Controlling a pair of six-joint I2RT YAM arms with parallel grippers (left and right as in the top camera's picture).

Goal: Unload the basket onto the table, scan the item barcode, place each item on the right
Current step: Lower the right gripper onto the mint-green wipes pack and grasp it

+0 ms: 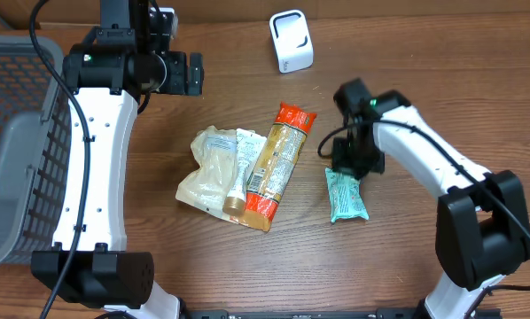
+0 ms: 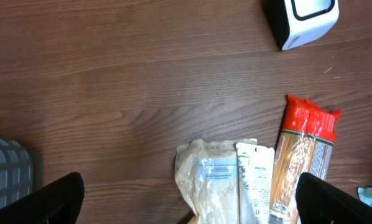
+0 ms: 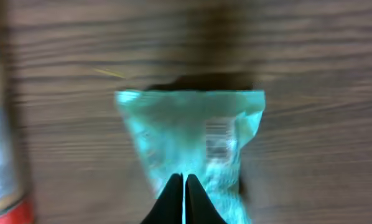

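A wooden bench (image 1: 247,266) fills the view from above, with a grey mesh basket (image 1: 8,106) at its left edge. Two white arms reach in from the near side. The left gripper (image 2: 195,200) hovers with jaws spread wide and holding nothing.

At centre lies a cluster: a long pasta packet (image 1: 276,164) with orange ends, a crumpled clear bag (image 1: 207,173) and a white tube (image 1: 243,173) between them. A white scanner (image 1: 291,41) stands at the far edge, well apart.

The task's thing, a small teal packet (image 1: 346,197), lies flat just right of the pasta. The right gripper (image 3: 185,199) has its jaws closed together above one end, not pinching the film. The packet looks light, soft and crinkly, likely to droop, so an end seam suits. Its barcode (image 3: 217,140) faces up. Bare wood leads to the scanner.
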